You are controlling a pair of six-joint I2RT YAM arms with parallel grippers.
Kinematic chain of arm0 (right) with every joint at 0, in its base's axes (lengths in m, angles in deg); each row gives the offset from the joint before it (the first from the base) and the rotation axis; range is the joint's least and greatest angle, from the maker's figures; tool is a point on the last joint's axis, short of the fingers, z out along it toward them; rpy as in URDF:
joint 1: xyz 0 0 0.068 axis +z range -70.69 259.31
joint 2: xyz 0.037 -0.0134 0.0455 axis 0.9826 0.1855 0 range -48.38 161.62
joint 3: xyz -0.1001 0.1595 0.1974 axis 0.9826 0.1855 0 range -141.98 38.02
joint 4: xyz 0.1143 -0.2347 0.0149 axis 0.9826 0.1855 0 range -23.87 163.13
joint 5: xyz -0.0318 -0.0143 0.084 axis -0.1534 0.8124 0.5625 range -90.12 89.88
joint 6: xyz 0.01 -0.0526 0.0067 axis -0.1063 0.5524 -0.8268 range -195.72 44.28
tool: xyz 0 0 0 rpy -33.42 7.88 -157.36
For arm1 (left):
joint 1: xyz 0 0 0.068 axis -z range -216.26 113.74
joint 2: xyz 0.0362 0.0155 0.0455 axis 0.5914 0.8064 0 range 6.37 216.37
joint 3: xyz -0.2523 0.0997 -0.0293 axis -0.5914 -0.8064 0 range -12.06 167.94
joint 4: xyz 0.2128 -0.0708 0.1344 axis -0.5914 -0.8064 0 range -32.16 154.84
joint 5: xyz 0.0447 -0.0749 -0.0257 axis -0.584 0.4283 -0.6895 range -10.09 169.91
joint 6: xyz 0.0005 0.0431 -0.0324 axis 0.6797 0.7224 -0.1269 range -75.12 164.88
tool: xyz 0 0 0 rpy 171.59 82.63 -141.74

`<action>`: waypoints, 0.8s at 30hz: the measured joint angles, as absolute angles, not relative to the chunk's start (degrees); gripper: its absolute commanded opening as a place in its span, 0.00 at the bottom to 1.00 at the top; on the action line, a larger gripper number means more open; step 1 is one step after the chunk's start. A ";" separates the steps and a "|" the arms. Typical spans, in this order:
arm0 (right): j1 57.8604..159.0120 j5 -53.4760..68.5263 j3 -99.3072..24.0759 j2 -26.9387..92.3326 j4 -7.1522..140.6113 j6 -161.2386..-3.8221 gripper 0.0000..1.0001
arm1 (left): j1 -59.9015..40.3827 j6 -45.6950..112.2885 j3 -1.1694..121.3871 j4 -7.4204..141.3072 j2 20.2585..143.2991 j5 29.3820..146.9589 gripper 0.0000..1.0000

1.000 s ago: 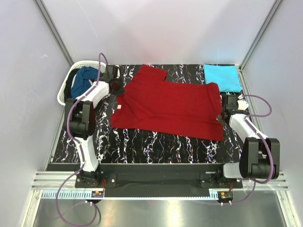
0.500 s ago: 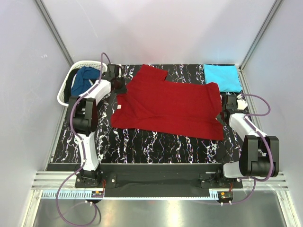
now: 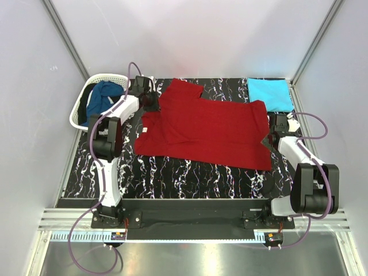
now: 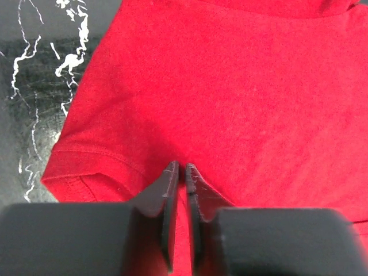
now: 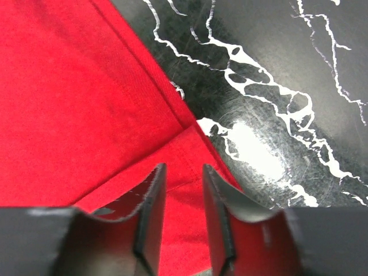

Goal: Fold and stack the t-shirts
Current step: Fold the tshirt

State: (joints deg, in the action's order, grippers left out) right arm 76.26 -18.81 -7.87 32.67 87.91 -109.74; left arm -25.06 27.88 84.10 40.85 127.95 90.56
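Left gripper (image 4: 179, 168): jaws a bare slit apart over the red t-shirt's (image 3: 207, 129) far-left sleeve, grip uncertain; right gripper (image 5: 183, 168): jaws parted above its right edge; you have the shirt flat, long axis spanning both claws.

This is a robotics lab test cell. Plain white panel walls (image 3: 190, 40) held in bare aluminium posts (image 3: 62, 34) box in a black marble-patterned surface (image 3: 190, 175). The left arm (image 3: 106, 138) and right arm (image 3: 313, 187) are bolted to its near edge, trailing purple cables (image 3: 325, 129) above metal rails (image 3: 63, 219).
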 measured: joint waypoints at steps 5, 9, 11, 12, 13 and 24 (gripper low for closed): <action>76.30 -15.91 -8.72 29.31 88.24 -108.38 0.46 | -25.06 28.01 85.35 39.80 129.46 90.32 0.29; 79.10 -13.35 -10.78 27.54 86.97 -106.39 0.44 | -25.06 28.04 85.35 37.77 129.07 89.12 0.38; 84.02 -12.21 -12.72 28.19 86.01 -105.08 0.44 | -25.08 27.99 85.32 35.65 127.69 87.50 0.40; 86.69 -11.80 -14.01 28.89 85.62 -104.58 0.43 | -25.08 27.95 85.19 34.43 126.51 86.52 0.40; 89.94 -11.47 -15.76 30.14 84.72 -103.90 0.43 | -25.14 27.86 84.41 33.70 124.56 85.45 0.40; 117.92 -10.36 -36.87 55.78 72.57 -95.40 0.39 | -37.69 18.62 52.80 37.46 89.66 90.87 0.41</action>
State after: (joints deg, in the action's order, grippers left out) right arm 117.92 -10.36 -36.87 55.78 72.57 -95.40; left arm -37.69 18.62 52.80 37.46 89.66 90.87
